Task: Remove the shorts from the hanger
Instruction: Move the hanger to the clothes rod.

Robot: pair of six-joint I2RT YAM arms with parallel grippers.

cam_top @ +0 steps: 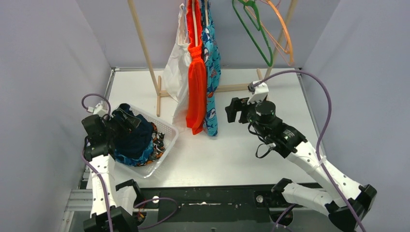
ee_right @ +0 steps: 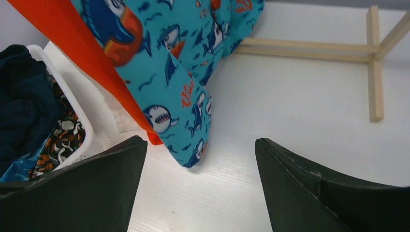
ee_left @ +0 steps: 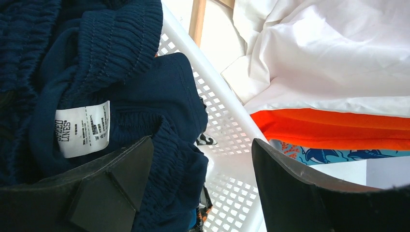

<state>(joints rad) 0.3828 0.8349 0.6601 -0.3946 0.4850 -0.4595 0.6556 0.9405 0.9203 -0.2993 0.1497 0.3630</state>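
top view, looking down on a white table [cam_top: 241, 154] walled in pale grey. a wooden rack [cam_top: 143, 43] stands at the upper centre of the frame. three garments hang from it side by side: a white one [cam_top: 175, 72] at the left, bright orange shorts [cam_top: 197, 87] in the middle, and teal shark-print shorts [cam_top: 212, 67] at the right. the hems of the orange and teal pairs reach down close to the table. further right on the rack hang a green hanger [cam_top: 250, 34] and an orange hanger [cam_top: 289, 41] with no clothing on them.

at the left of the frame a white perforated basket [cam_top: 167, 133] sits on the table. it holds navy shorts [cam_top: 133, 140] piled on top, camouflage shorts [cam_top: 157, 142] beneath them, and a strip of blue fabric at its lower edge.

the left gripper [cam_top: 126, 118] hangs over the basket. in the left wrist view its jaws are spread wide, released. the navy shorts, with a white label [ee_left: 82, 128] showing, lie bunched just beyond the finger at the lower left of that frame, and basket mesh shows through the gap.

the right gripper [cam_top: 232, 110] is at the centre right of the top view, facing the hanging shorts and just beside them. in the right wrist view its jaws are spread wide and hold nothing, with the teal hem and the bare table seen between them.
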